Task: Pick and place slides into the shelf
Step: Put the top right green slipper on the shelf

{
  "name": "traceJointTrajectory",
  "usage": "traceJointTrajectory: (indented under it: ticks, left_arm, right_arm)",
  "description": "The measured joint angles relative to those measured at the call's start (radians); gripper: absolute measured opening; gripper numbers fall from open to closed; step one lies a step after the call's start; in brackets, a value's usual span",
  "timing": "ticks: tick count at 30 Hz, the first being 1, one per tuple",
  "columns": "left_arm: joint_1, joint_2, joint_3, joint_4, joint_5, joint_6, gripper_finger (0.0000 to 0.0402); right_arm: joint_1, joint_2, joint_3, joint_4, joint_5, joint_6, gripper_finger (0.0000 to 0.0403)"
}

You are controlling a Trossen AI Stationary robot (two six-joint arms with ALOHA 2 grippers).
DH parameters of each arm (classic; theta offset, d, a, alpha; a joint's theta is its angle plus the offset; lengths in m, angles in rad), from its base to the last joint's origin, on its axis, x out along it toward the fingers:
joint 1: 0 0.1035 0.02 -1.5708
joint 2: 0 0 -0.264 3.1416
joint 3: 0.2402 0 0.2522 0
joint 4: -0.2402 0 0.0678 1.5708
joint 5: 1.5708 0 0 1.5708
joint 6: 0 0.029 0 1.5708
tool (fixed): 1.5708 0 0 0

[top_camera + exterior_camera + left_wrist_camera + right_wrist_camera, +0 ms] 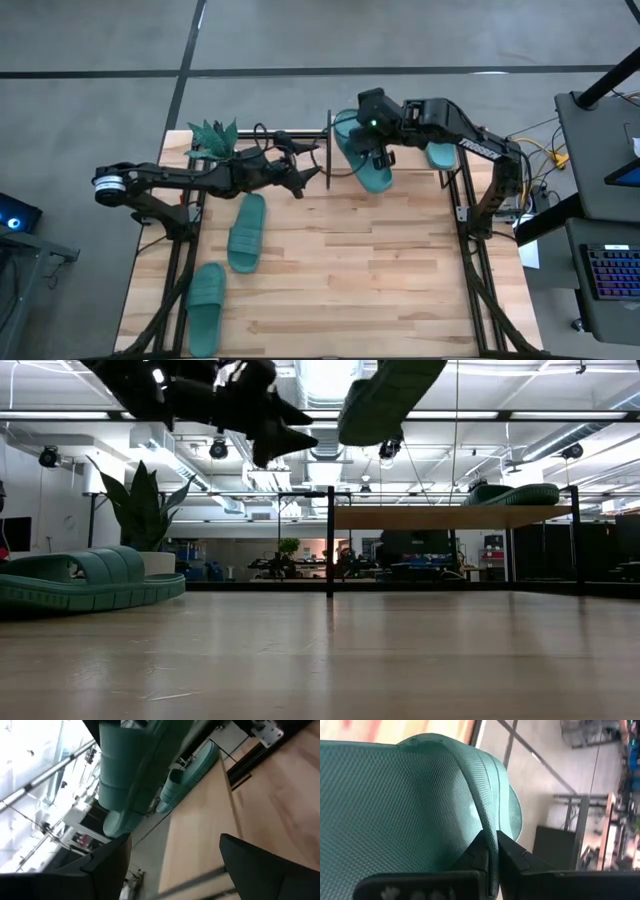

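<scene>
Teal slide (pixel 362 152) hangs pinched in the right hand (pixel 375 158); left hand (pixel 300 172) gapes wide, empty.

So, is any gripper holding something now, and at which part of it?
Yes. The right gripper holds one teal slide in the air over the shelf, its jaws pinching the thin edge of the strap. The left gripper is open and holds nothing.

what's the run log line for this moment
left gripper: open, empty, beside shelf | right gripper: shut on slide, lifted | two slides on table
</scene>
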Motion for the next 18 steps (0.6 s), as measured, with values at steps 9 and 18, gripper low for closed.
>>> traceJointTrajectory:
  ticks: [9, 18]
  left_arm:
    - [0.000, -0.220, -0.163, 0.026, 0.011, -0.194, 0.0288]
    - [0.000, -0.446, -0.285, 0.026, 0.126, -0.403, 0.0288]
  right_arm:
    - [-0.135, -0.052, -0.094, 0.109, -0.003, -0.021, 0.0009]
    - [-0.221, -0.216, -0.386, 0.427, -0.114, -0.137, 0.0009]
